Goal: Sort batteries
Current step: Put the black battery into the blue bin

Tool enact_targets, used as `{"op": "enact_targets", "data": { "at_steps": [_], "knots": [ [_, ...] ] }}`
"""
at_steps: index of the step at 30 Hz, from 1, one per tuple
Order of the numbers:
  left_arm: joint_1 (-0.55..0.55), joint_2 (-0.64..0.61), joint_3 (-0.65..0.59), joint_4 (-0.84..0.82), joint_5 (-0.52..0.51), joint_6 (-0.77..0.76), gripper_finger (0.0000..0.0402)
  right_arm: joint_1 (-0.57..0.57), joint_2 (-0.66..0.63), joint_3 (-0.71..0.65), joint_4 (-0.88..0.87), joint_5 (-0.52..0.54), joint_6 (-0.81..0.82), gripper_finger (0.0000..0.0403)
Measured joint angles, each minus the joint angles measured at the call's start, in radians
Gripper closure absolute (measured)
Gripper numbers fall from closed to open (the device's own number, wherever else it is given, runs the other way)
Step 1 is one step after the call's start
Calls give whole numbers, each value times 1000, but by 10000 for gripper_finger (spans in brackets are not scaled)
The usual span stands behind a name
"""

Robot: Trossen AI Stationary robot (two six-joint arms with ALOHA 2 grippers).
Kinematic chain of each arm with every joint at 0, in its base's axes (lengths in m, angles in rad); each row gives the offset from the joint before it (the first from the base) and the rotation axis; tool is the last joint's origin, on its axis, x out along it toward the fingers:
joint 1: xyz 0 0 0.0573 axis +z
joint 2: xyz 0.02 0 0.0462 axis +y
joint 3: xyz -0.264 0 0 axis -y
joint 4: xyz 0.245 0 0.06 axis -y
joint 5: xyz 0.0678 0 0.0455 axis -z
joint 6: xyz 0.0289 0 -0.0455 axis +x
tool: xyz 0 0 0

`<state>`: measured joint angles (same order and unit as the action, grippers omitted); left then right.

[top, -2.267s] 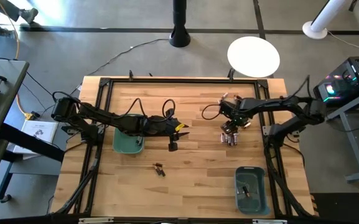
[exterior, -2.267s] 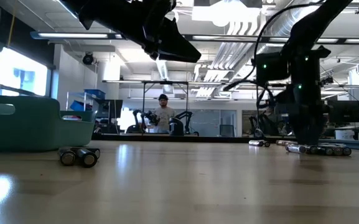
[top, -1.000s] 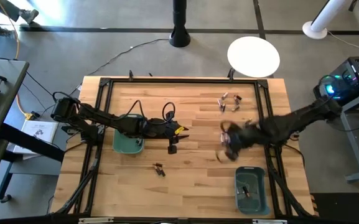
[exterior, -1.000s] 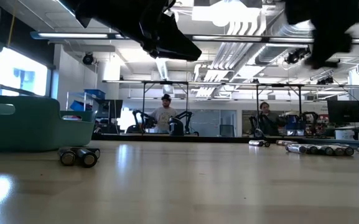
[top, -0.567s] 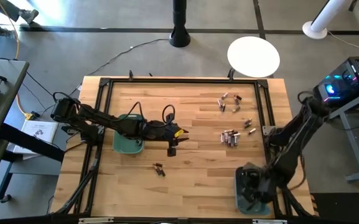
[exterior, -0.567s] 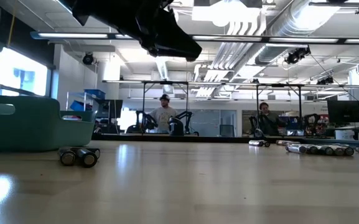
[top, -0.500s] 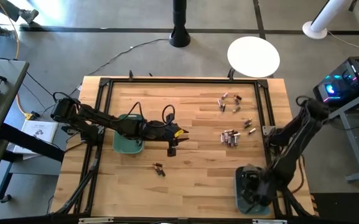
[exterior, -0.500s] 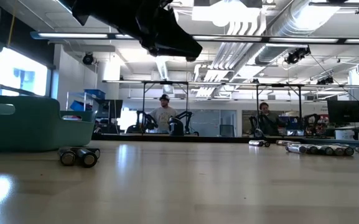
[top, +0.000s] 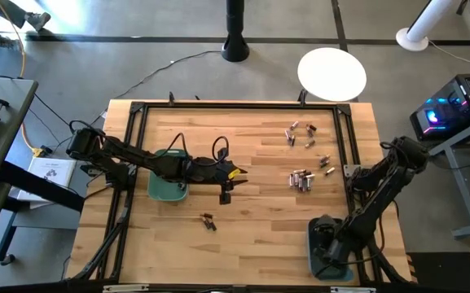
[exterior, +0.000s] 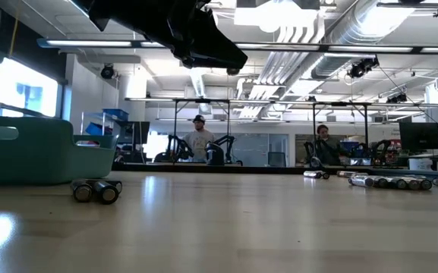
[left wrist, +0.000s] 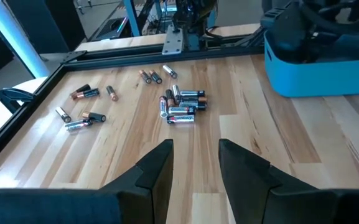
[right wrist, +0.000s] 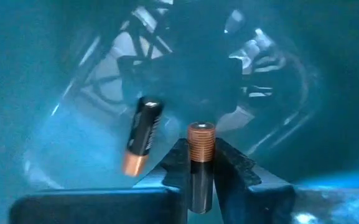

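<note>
Copper-capped cell (right wrist: 198,168) sits upright, clamped between the right fingers (right wrist: 199,186) inside the right bin (top: 314,259), just beside a cell (right wrist: 142,135) lying on its floor. Best to part the fingers fully while low, then lift straight out. Left fingers (left wrist: 195,168) hover apart mid-surface, empty; loose cells (left wrist: 180,107) remain on the wood.

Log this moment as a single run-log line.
right gripper inside near teal bin | copper-top battery between jaws | left gripper open, mid-table
</note>
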<state>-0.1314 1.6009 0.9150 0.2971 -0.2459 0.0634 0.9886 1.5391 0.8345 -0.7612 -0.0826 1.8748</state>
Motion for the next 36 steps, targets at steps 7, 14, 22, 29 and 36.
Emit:
{"op": "enact_targets", "data": {
  "at_steps": [7,14,22,29,36],
  "knots": [
    [0,0,0,15,0,-2,282,-10,-20,0,-56,-34,-47,257],
    [0,0,0,19,0,-7,282,-30,-159,7,-92,-161,-13,226],
    [0,0,0,39,0,-7,282,-52,-329,100,-158,111,-72,225],
    [2,0,0,76,0,17,282,-333,-399,101,-271,401,-524,225],
    [3,0,0,67,0,19,282,-789,-389,101,-351,373,-1038,213]
  ]
}}
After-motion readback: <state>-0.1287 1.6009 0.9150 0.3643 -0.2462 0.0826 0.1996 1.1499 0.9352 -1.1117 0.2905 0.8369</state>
